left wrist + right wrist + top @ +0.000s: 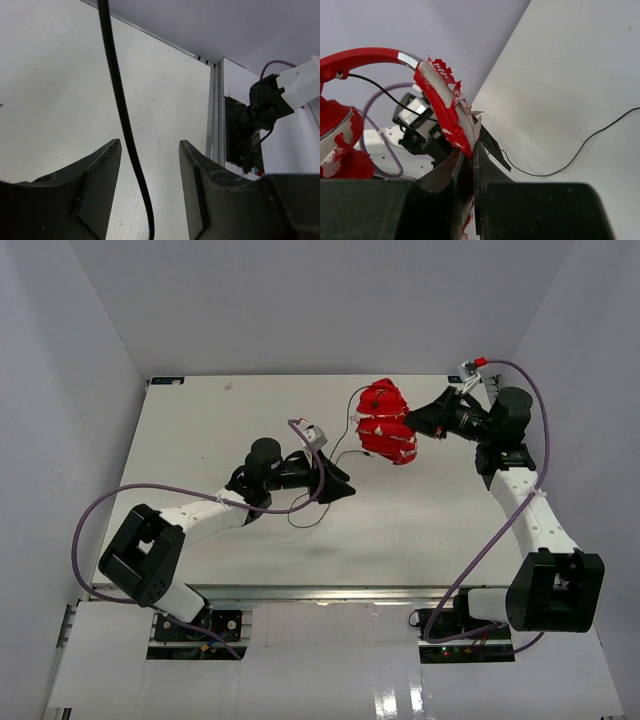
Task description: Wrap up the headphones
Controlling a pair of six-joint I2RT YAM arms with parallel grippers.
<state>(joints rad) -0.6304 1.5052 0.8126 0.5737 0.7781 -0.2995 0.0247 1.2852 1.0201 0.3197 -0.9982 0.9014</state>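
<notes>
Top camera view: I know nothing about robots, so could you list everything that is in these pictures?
headphones: one, red with white marks, far right part of the table, held by the band
cord: one, thin and dark, trailing from the headphones across the table and through the gap of the left end effector
table: one, white, under everything
purple cables: two, one looping along each arm
arms: two, white and black, bolted at the near edge
left end effector: one, black, open, cord between its fingers but not pinched
right end effector: one, black, shut on the headphones' band
</notes>
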